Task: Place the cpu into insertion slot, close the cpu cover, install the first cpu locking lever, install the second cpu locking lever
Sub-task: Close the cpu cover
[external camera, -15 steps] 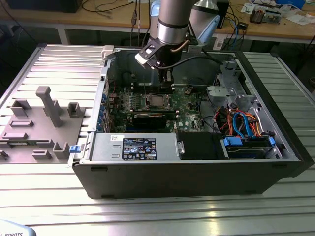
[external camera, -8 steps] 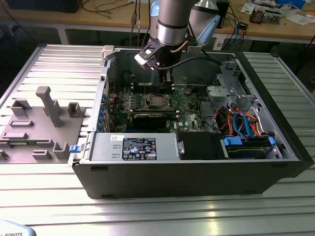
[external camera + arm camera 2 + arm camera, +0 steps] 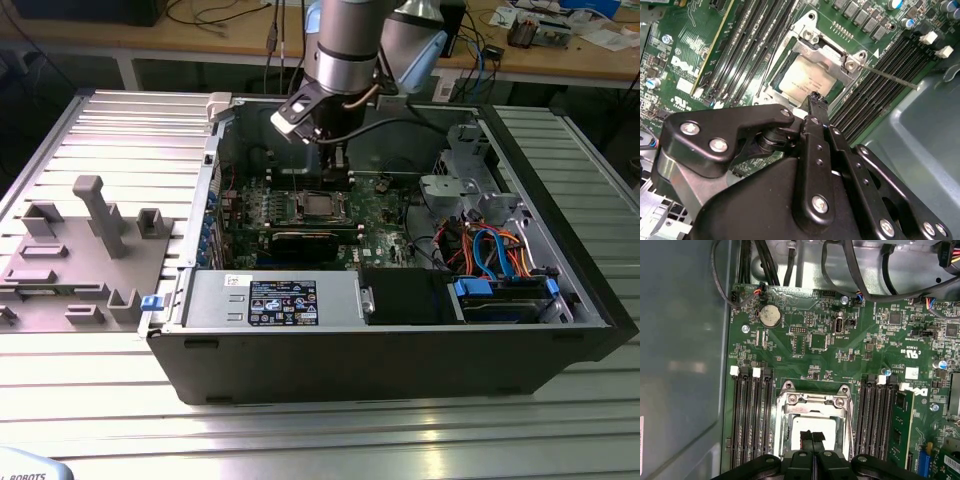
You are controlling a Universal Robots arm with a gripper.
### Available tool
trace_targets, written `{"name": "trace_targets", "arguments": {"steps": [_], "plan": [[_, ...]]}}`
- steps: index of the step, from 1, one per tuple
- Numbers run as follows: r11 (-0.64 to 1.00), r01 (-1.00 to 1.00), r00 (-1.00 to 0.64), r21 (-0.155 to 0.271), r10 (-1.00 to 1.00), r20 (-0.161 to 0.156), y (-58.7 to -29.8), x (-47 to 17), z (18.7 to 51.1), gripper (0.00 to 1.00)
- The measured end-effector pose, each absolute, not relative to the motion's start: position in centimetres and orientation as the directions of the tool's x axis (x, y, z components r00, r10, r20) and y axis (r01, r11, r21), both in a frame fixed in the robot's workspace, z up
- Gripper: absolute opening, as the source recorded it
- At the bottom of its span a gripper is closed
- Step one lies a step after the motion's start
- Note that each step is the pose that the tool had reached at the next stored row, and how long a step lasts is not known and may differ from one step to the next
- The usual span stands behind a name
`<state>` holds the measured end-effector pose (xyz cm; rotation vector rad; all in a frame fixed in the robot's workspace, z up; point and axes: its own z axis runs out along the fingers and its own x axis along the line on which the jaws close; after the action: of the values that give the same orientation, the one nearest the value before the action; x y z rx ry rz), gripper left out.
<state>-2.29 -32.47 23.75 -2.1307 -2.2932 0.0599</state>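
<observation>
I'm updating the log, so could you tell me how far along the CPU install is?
The cpu sits in the insertion slot, with the cpu cover seemingly down around it. The gripper, shut and empty, hovers at the chip's edge. One locking lever sticks out loose over the memory slots, so latching looks undone.

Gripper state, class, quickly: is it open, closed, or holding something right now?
Gripper: fingers closed together, nothing held between them, tips close over the cpu.

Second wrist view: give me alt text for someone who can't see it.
The black gripper, shut, points its tip at the cpu, framed by the cpu cover on the green motherboard. A thin locking lever juts out over memory slots.
</observation>
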Motion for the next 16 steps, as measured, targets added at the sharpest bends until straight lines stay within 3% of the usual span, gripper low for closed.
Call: {"name": "trace_targets", "arguments": {"steps": [16], "plan": [[0.073,0.997,-0.074,-0.035,0.997,-0.018,-32.47,-2.57,22.76,0.11]]}}
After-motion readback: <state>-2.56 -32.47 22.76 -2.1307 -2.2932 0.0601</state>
